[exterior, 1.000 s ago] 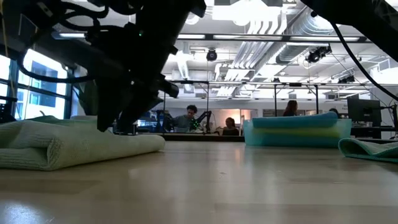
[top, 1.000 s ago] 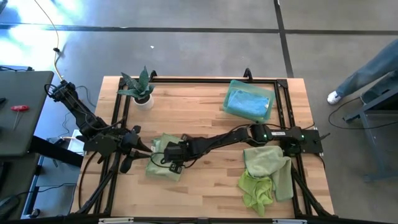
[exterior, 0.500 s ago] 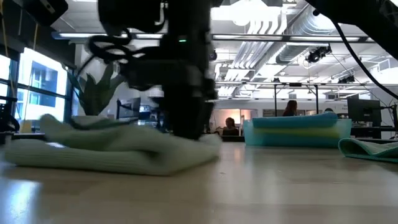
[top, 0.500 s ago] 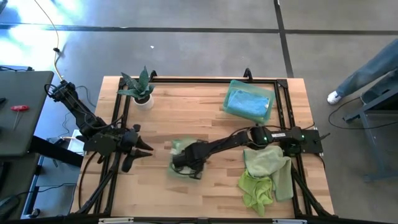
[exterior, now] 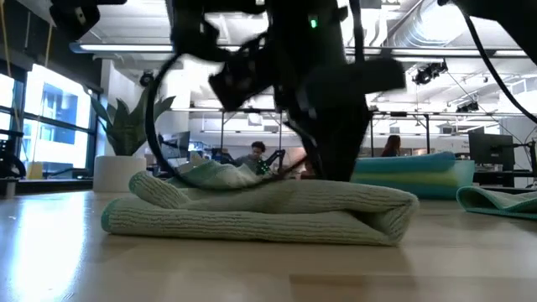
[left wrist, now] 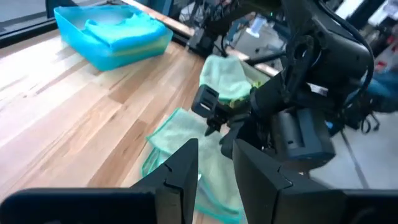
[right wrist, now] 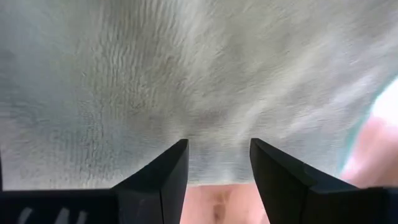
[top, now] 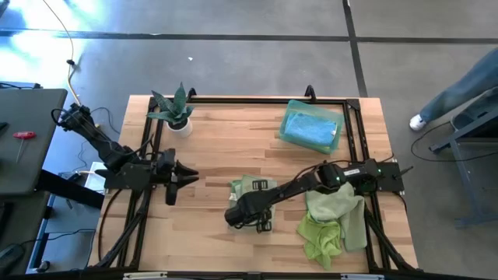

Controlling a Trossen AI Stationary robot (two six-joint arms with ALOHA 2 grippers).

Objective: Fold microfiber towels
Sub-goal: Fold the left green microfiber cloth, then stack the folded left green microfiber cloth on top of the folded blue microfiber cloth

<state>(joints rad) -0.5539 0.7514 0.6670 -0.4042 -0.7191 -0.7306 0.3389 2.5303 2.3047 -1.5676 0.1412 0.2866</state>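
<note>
Near the table's front, the right gripper (top: 237,215), fingers parted, presses the folded, ribbed sage-green towel (exterior: 260,214)

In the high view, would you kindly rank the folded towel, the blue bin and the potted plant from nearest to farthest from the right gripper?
From the right gripper:
1. Folded towel, directly beneath it.
2. Blue bin, table's far right.
3. Potted plant, far left corner.

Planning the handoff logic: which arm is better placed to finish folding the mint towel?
Right. The right gripper sits over the folded mint towel, jaws slightly apart; the left gripper waits off to the side, clear of it.
</note>
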